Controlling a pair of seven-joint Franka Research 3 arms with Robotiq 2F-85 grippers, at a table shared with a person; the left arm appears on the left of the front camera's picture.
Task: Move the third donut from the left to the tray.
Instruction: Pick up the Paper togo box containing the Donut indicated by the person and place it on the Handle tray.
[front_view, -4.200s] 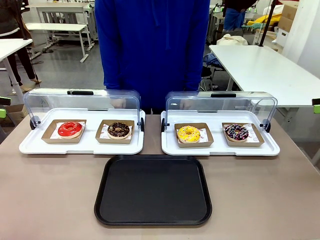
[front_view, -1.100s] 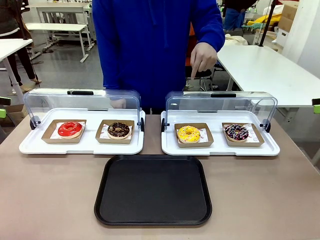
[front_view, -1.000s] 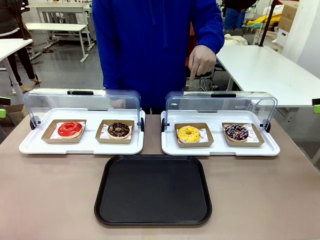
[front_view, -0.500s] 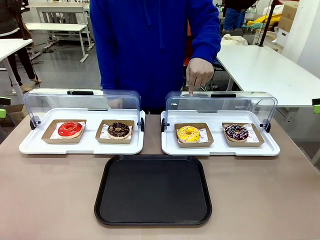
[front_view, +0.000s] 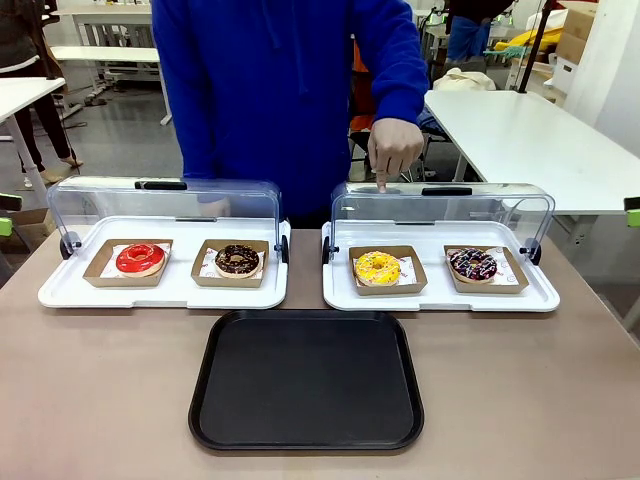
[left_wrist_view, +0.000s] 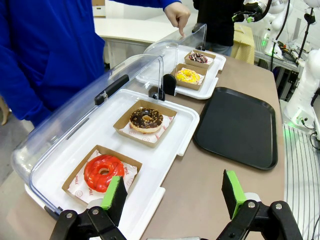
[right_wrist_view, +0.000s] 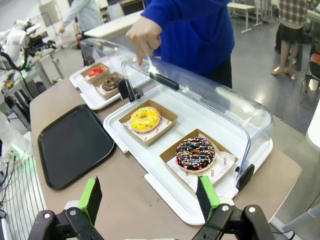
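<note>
Yellow donut (front_view: 377, 267) untouched, hand now pointing

Person's hand (front_view: 393, 150) had dropped, fingertip onto the clear lid (front_view: 440, 205) above the donut (likely the start cue). Donut sat in the right white case (front_view: 440, 300), not yet on the black tray (front_view: 305, 380). Left gripper (left_wrist_view: 173, 193) and right gripper (right_wrist_view: 149, 196) both hung open, empty. Count: four donuts, two cases, one tray.

Frontal, two oblique wrists; tray (front_view: 305, 380) shared

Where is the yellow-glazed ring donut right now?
Front view: the yellow-glazed ring donut sits in a brown cardboard tray on the right-hand white tray, left of the dark sprinkled donut.
</note>
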